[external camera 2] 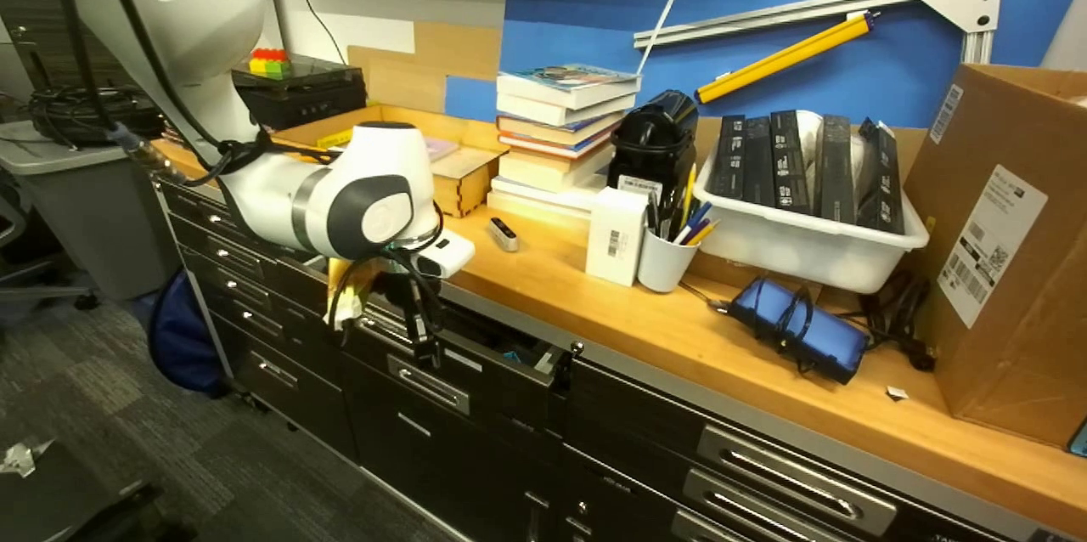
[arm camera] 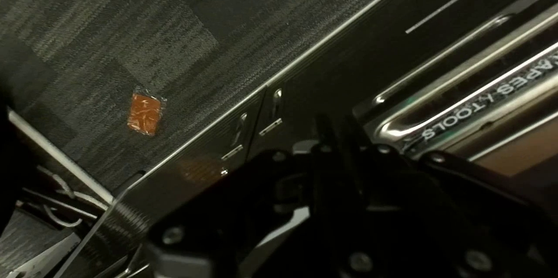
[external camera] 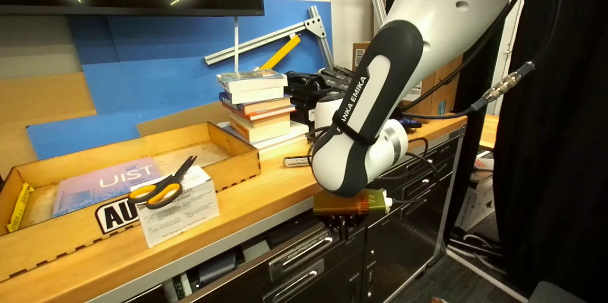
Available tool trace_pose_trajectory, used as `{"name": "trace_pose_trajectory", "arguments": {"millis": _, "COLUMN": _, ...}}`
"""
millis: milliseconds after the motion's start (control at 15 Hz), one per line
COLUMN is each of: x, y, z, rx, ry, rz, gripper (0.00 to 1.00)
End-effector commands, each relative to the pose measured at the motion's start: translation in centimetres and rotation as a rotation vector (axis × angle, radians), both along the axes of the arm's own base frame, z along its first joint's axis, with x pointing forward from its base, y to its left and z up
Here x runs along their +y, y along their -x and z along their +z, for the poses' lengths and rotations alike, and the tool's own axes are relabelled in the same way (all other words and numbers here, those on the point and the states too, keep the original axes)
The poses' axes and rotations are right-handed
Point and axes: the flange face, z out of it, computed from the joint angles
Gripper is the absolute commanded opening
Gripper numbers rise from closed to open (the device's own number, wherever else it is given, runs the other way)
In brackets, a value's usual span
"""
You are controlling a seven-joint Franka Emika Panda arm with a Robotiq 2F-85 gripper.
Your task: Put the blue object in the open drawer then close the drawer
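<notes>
Light-blue piece [external camera 2: 511, 356] inside open drawer [external camera 2: 503, 387]; hand [external camera 2: 428, 353] apart from it, empty, nearly closed.

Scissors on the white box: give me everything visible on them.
The scissors show in an exterior view: dark, metal-looking blades, black plastic-looking handles with orange-yellow lining in both loops. They lie across the top of the white box, loops towards the camera at its near edge, blades pointing away towards the tray. The blades look almost closed; whether the tips touch anything is unclear.

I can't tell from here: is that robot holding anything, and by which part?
Nothing appears held: the tool looks shut, with no object in its grip.
</notes>
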Motion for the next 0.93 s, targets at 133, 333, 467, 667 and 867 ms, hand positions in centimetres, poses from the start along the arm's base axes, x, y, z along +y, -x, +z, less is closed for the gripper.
{"name": "trace_pose_trajectory", "arguments": {"millis": 133, "x": 2.7, "y": -2.7, "z": -1.4, "rx": -0.164, "ry": -0.023, "rz": -0.082, "gripper": 0.07}}
{"name": "trace_pose_trajectory", "arguments": {"millis": 333, "x": 3.6, "y": -3.3, "z": -1.5, "rx": -0.242, "ry": -0.028, "rz": -0.105, "gripper": 0.08}}
{"name": "trace_pose_trajectory", "arguments": {"millis": 467, "x": 3.7, "y": -2.9, "z": -1.5, "rx": -0.271, "ry": -0.024, "rz": -0.116, "gripper": 0.09}}
{"name": "trace_pose_trajectory", "arguments": {"millis": 667, "x": 3.2, "y": -1.7, "z": -1.7, "rx": -0.265, "ry": -0.016, "rz": -0.134, "gripper": 0.34}}
{"name": "trace_pose_trajectory", "arguments": {"millis": 867, "x": 1.9, "y": 0.8, "z": -0.1, "rx": -0.207, "ry": 0.004, "rz": -0.124, "gripper": 0.57}}
